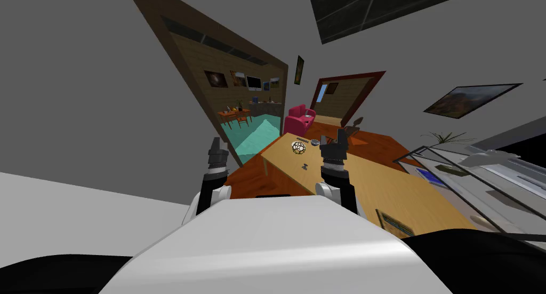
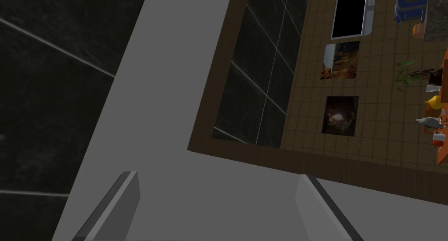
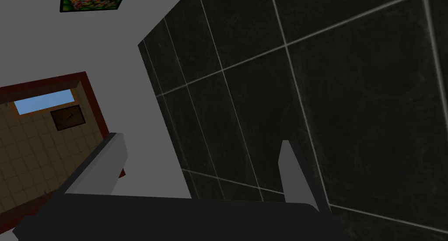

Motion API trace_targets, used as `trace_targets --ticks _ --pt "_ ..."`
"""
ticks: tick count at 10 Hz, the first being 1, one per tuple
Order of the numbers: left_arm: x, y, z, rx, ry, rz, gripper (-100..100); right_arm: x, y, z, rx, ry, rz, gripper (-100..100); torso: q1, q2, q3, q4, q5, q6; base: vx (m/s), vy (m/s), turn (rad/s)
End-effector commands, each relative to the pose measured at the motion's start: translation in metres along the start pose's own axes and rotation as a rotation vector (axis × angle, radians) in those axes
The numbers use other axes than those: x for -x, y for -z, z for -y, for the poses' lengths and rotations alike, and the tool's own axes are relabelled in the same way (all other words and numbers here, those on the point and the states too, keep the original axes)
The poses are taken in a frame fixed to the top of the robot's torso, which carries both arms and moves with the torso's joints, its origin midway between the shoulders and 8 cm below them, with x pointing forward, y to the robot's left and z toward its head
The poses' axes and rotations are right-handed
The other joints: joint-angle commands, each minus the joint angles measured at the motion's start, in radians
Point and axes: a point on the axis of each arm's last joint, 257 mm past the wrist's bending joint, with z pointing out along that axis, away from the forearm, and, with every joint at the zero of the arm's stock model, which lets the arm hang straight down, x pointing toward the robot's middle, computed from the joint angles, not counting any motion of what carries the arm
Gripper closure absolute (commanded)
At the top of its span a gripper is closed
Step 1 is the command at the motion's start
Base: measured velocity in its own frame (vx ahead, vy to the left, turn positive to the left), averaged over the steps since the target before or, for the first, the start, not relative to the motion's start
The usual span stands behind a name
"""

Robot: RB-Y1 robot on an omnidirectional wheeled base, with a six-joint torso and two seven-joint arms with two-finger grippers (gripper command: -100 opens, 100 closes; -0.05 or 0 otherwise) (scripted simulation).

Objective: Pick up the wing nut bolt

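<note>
Right jaws apart, clear of wing nut bolt

I see a long, light wooden table running from near right to far middle. At its far end sits 1 white ball with dark patches, and just right of it a small round grey dish. A flat dark item lies at the near edge. Beyond the far end stands a magenta armchair. Left of it, a wide opening shows a teal floor and a small orange table. On the right wall hangs 1 framed picture.
</note>
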Motion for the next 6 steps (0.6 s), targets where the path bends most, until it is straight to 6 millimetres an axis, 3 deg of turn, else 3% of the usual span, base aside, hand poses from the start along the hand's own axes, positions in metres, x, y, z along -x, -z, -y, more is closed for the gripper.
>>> trace_targets --ticks 1,2,6 --pt "0.000 0.000 0.000 0.000 0.000 0.000 0 0.004 0.008 0.023 -0.063 -0.053 -0.007 -100 0.000 0.000 0.000 0.000 0.000 0.000 -0.022 0.051 0.119" --pt "0.000 0.000 0.000 0.000 0.000 0.000 0 0.004 0.008 0.023 -0.063 -0.053 -0.007 -100 0.003 0.001 0.001 0.000 0.000 0.000 -0.037 0.058 0.059" --pt "0.000 0.000 0.000 0.000 0.000 0.000 0 0.021 0.030 0.076 -0.216 -0.188 0.011 -100 0.005 0.002 0.001 0.001 0.001 0.000 -0.035 0.066 0.104"
